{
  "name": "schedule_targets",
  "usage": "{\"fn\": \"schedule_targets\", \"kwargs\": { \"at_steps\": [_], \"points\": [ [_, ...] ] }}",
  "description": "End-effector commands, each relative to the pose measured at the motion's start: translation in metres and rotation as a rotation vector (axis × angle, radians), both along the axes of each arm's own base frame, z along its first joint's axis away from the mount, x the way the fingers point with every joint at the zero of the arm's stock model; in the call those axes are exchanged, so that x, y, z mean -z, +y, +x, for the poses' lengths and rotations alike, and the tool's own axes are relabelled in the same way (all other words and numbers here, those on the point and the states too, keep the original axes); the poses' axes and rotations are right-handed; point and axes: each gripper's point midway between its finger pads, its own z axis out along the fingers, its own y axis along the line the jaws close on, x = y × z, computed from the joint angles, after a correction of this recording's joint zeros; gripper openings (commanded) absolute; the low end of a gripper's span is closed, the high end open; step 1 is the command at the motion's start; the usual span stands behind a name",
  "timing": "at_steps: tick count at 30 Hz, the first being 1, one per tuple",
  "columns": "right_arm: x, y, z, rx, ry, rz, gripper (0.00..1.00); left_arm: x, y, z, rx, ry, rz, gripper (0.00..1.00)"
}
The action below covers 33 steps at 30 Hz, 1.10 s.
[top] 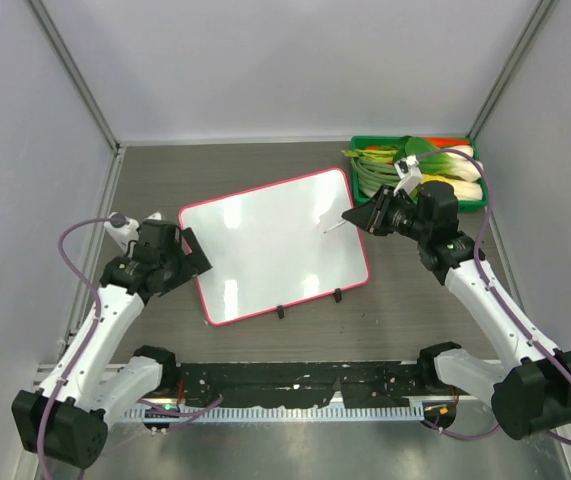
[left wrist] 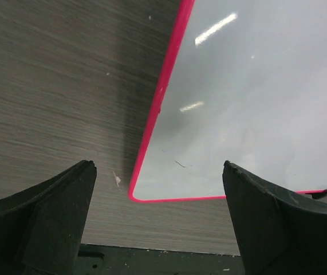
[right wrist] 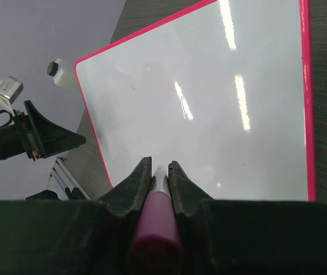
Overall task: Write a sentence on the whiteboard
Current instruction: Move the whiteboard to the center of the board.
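Note:
The whiteboard (top: pixel 270 245) lies flat and tilted on the table, pink-framed, with two black clips (top: pixel 280 310) on its near edge. No sentence shows on its glossy surface. My right gripper (top: pixel 362 217) hovers at the board's right edge, shut on a pink marker (right wrist: pixel 154 223). In the top view the marker (top: pixel 333 225) points its white end down at the board. My left gripper (top: pixel 197 252) stands open beside the board's left edge. In the left wrist view, the board's near corner (left wrist: pixel 136 196) lies between the left gripper's (left wrist: pixel 158 166) spread fingers, untouched.
A green tray (top: pixel 365 141) of vegetables sits at the back right, just behind my right wrist. Grey enclosure walls close in on the left, right and back. A black rail (top: pixel 295 385) runs along the table's near edge between the arm bases.

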Motion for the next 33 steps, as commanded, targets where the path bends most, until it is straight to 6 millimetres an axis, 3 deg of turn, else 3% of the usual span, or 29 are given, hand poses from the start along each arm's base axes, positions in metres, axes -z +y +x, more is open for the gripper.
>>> {"fn": "schedule_targets", "kwargs": {
  "at_steps": [1, 11, 21, 25, 33],
  "points": [
    [-0.039, 0.007, -0.002, -0.043, -0.098, 0.064, 0.02, 0.013, -0.026, -0.002, 0.077, 0.024, -0.206, 0.96],
    [-0.033, 0.007, -0.002, -0.043, -0.093, 0.062, 0.01, 0.034, -0.04, 0.012, 0.109, -0.034, -0.29, 0.89],
    [-0.037, 0.004, -0.002, -0.035, -0.107, 0.066, 0.01, 0.036, -0.028, 0.031, 0.11, -0.117, -0.204, 0.84],
    [-0.043, 0.008, -0.003, -0.049, -0.121, 0.099, 0.01, 0.037, -0.034, 0.041, 0.141, -0.179, -0.222, 0.82],
    [-0.041, 0.009, -0.004, -0.061, -0.117, 0.102, 0.01, 0.052, -0.042, 0.047, 0.169, -0.253, -0.265, 0.64]
  ]
}}
